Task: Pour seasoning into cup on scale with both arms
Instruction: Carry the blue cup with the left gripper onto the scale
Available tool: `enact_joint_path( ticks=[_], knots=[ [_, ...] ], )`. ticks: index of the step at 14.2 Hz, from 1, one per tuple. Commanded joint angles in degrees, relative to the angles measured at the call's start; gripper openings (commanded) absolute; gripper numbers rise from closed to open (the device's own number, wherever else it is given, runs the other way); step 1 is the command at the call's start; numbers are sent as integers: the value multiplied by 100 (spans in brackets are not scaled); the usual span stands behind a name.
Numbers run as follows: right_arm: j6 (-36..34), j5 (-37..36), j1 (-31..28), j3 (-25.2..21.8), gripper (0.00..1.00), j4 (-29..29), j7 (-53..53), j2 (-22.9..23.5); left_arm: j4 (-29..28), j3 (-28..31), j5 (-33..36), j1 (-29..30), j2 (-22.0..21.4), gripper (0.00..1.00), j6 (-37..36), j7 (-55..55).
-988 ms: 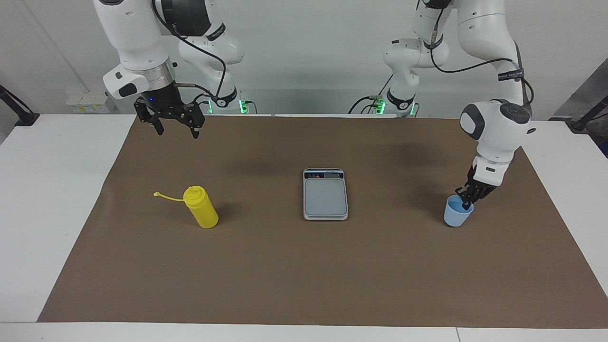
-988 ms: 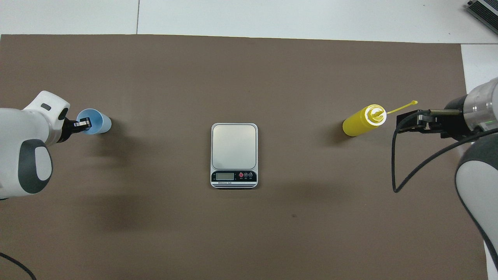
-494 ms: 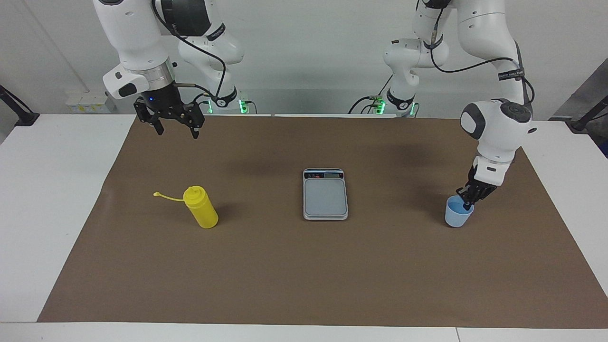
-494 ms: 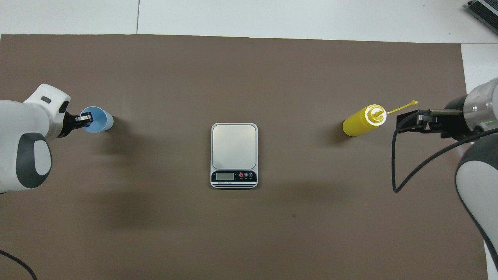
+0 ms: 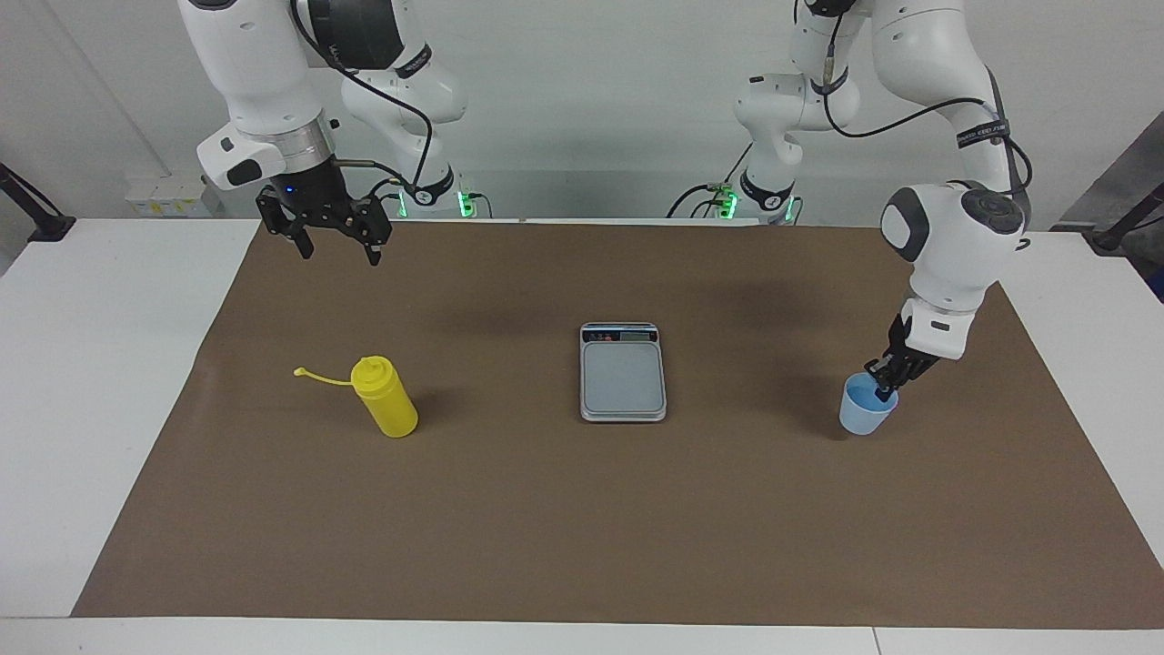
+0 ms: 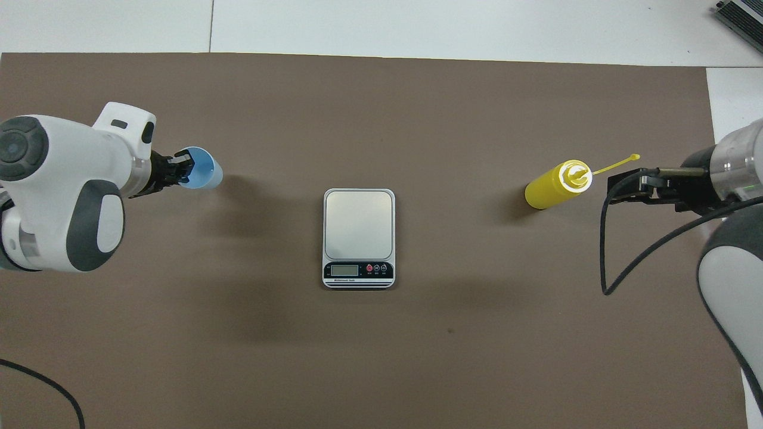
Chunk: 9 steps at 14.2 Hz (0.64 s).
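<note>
Brown mat (image 5: 582,509), cup (image 5: 861,409) aloft

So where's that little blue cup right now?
The cup hangs from the left tool, which grips its rim, just above the brown mat toward the left arm's end, well short of the scale.

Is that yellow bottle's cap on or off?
Off. The yellow bottle stands upright on the brown mat, and its cap hangs out sideways on a thin strap, leaving the nozzle uncovered.
</note>
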Motion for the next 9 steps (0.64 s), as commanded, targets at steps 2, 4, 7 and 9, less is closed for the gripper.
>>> enact_joint_path(
  ticks=[2, 4, 7, 9],
  knots=[
    [11, 116, -78, 9, 100, -79, -91, -90, 489, -526, 16, -50, 117, 3, -709, -1026],
    [11, 116, -69, 9, 100, -79, -91, -90, 621, -790, 77, -85, 161, 3, -850, -1439],
    [11, 116, -78, 9, 100, -79, -91, -90, 631, -1256, 297, -85, 161, 3, -851, -2125],
    [2, 116, -78, 9, 100, -79, -91, -90, 639, -1546, 314, -85, 179, 2, -772, -2433]
  ],
)
